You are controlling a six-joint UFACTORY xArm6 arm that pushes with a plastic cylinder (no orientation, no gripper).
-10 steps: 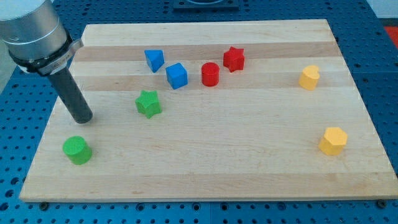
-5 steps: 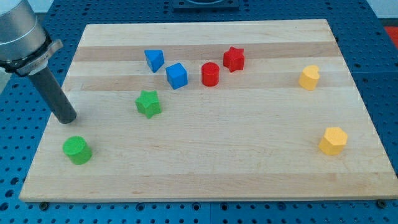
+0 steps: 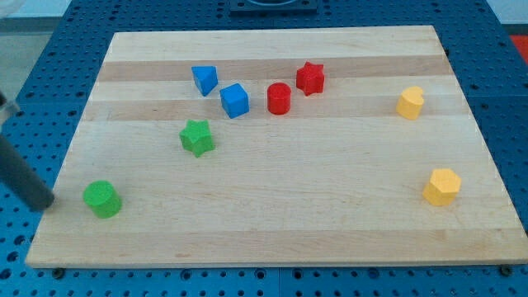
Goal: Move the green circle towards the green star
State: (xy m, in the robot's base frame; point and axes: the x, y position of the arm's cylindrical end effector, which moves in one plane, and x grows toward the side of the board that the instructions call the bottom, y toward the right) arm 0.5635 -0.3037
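The green circle (image 3: 102, 199) sits near the board's bottom left corner. The green star (image 3: 197, 137) lies up and to the right of it, left of the board's middle. My tip (image 3: 43, 203) is at the board's left edge, just left of the green circle and level with it, with a small gap between them. The rod runs up and left out of the view.
A blue triangle (image 3: 205, 79) and a blue cube (image 3: 234, 100) lie above the green star. A red cylinder (image 3: 279, 98) and a red star (image 3: 310, 77) sit right of them. Two yellow blocks (image 3: 410, 103) (image 3: 441, 186) lie at the right. The wooden board (image 3: 330, 206) rests on a blue perforated table.
My tip has moved left and down, from above the green circle to its left side at the board's edge. No block has moved.
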